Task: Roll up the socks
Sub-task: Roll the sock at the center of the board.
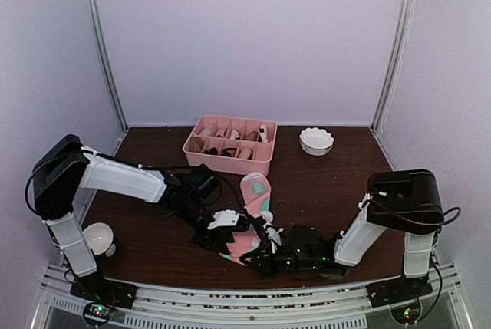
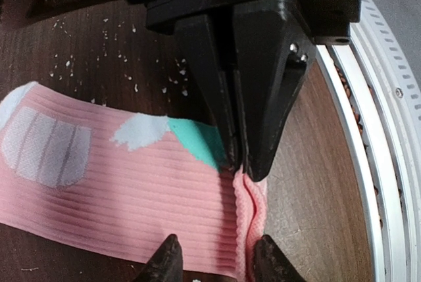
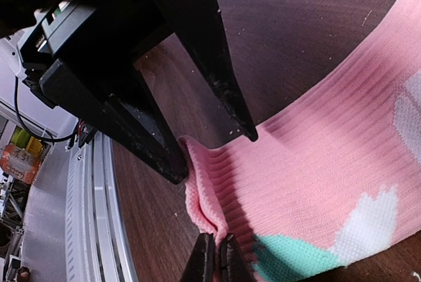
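Right gripper [image 3: 216, 256]: fingers closed tight at 6 o'clock, pinching the pink sock [image 1: 257, 195] by its folded near end.
Left gripper [image 2: 217, 259]: fingers partly apart, straddling that same end, clamping nothing.
Pink sock: flat on the table [image 1: 345, 183], running from 6 o'clock toward the tray [image 1: 222, 162] at 12.

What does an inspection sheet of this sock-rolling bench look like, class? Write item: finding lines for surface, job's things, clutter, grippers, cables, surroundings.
Surface: dark wooden table, white specks on it.
Job's things: pink sock lying flat, near end pinched into a fold; no other sock made out.
Clutter: pink divided tray, white bowl, white cup.
Grippers: right gripper shut on the sock's fold; left gripper open, astride it.
Cables: black cable looping free, right side.
Surroundings: pale walls, metal rail at the near edge.
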